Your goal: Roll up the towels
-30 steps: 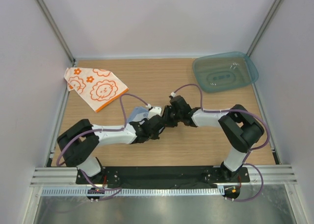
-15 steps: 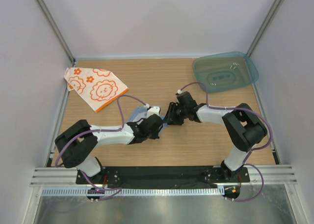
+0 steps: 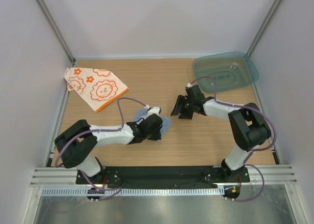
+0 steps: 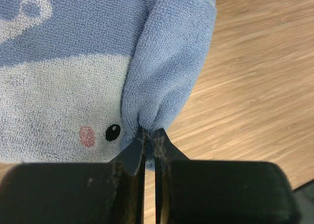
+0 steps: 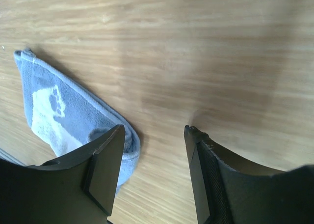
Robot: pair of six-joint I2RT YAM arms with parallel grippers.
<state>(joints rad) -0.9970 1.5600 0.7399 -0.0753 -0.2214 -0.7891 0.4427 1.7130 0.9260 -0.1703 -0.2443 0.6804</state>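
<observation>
Here, mid-frame, the left gripper (image 4: 148,140) is squeezed tight on a fold of the blue towel (image 4: 167,62). To the right, the right gripper (image 5: 154,135) is wide open and holds nothing. On the wooden table (image 3: 147,81), the white towel (image 3: 95,88) lies upper left and a tray (image 3: 225,71) upper right.

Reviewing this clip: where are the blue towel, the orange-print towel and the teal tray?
blue towel (image 4: 98,71), left wrist view, on its white printed band.
orange-print towel (image 3: 96,89), top external view, on the lion print.
teal tray (image 3: 224,72), top external view, on its bare base.
</observation>
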